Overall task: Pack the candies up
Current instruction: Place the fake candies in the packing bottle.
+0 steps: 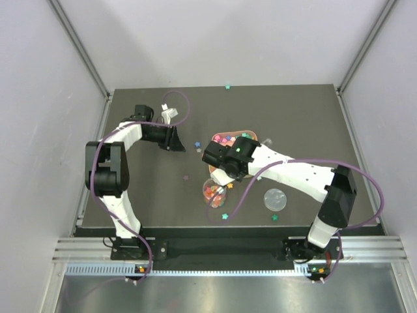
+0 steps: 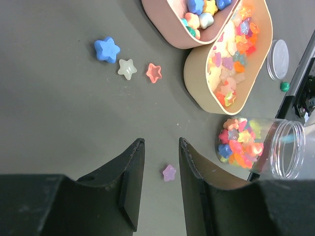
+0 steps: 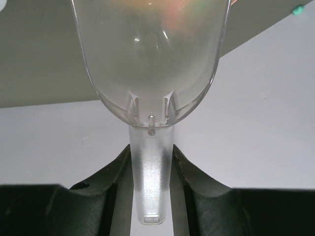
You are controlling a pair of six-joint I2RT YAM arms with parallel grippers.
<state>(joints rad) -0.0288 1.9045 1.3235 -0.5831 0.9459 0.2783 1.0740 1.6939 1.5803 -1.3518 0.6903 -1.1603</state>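
Soft, even light falls from above. The dark bench (image 1: 150, 195) looks dull, with only faint shadows beside the arms. In the right wrist view the clear scoop (image 3: 150, 59) looks milky, with a pale rainbow shine near its top. In the left wrist view the jar (image 2: 275, 147) rim gleams, and the candies (image 2: 236, 46) look bright and sharp.

The table (image 1: 163, 199) lay open left of the jar (image 1: 212, 193), while bowls (image 2: 194, 78), lid (image 1: 274, 198), loose candies (image 2: 107, 49) and the right arm (image 1: 293, 171) crowded its middle.
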